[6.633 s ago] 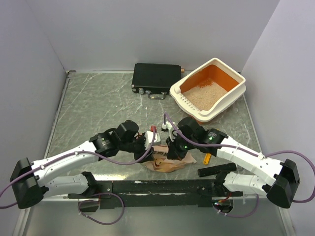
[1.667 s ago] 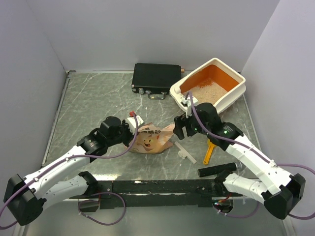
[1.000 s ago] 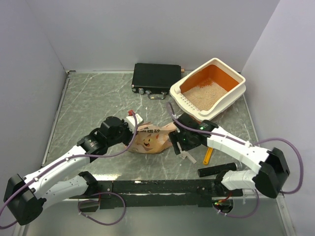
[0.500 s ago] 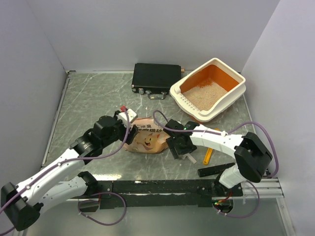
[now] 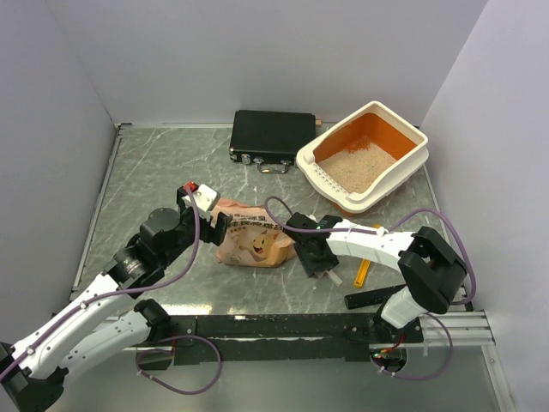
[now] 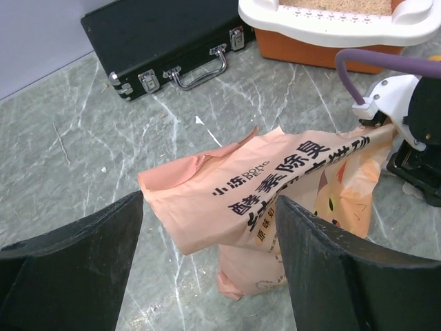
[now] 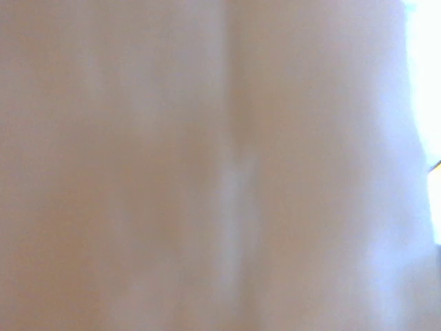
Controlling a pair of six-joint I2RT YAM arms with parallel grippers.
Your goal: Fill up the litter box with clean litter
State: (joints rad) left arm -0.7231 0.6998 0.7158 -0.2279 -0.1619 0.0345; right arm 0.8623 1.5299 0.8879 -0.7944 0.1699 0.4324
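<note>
The litter box sits at the far right of the table, next to a black case. It already has some litter in it, a sandy pile in the middle. Orange floor shows around the pile at the back, so I think the job is only partly done. More litter may need to go in. The bag lies on its side in the middle of the table, well away from the box. I cannot see how much is left inside it. A yellow utility knife lies near the right arm, and nothing touches it. The left claw is wide open. The bag's top corner lies under it, between the two black fingers, but they are not pinching it. The right claw is down at the bag's other end. Its own camera shows only a tan blur, as if pressed up against the bag. It is about half open, but I cannot tell if it has hold of the bag. A second ago the left claw was closed on the bag; now it has let go and pulled back to the left. The right arm was up near the box a bit before that, and now it has come down to the bag. The pile in the box looks about the same as before.
</note>
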